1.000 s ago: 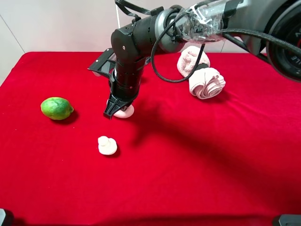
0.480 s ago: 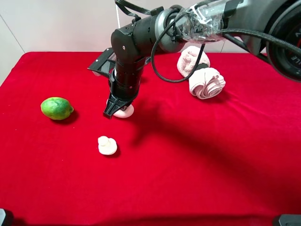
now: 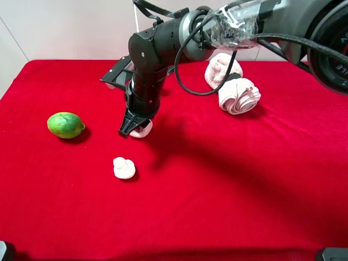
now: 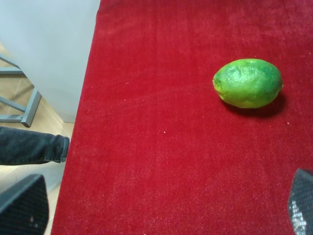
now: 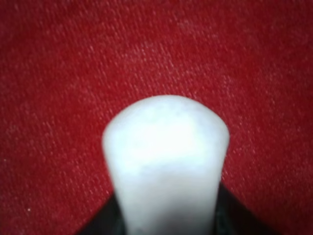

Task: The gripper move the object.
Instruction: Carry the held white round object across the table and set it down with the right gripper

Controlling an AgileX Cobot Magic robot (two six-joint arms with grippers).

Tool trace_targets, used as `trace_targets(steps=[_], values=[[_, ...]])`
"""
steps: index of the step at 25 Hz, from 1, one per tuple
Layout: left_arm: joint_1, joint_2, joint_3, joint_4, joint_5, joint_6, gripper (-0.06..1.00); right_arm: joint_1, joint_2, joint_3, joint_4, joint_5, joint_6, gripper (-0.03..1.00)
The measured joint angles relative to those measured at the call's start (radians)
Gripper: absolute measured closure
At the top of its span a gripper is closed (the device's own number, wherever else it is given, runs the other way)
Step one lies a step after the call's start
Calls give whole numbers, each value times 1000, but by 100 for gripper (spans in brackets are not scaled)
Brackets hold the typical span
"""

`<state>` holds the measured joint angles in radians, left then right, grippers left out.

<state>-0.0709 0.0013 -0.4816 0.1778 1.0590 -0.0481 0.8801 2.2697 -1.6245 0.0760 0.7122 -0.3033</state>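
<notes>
The right gripper (image 3: 135, 128) is clenched on the pale pink dome (image 3: 144, 129), which sits between its fingertips, low over the red cloth (image 3: 228, 185). The grasp looks made. Next comes a steady lift and carry, clear of the white mushroom-shaped piece (image 3: 124, 168) near its tips.

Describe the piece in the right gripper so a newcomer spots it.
On the red cloth, follow the black right gripper down to its fingers. The pale pink dome there is smooth, unlike the rolled towels or the white mushroom-shaped piece.
</notes>
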Motion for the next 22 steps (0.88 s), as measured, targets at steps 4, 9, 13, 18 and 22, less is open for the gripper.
trace_targets(steps=[4, 9, 13, 18, 22], values=[[0, 0, 0, 0, 0, 0, -3, 0, 0, 0, 2, -3, -7, 46], [0, 0, 0, 0, 0, 0, -3, 0, -4, 0, 3, -9, -9, 31], [0, 0, 0, 0, 0, 0, -3, 0, -5, 0, 3, -11, -9, 28], [0, 0, 0, 0, 0, 0, -3, 0, -29, 0, 2, 1, -9, 27], [0, 0, 0, 0, 0, 0, -3, 0, -53, 0, -11, 15, 13, 27]])
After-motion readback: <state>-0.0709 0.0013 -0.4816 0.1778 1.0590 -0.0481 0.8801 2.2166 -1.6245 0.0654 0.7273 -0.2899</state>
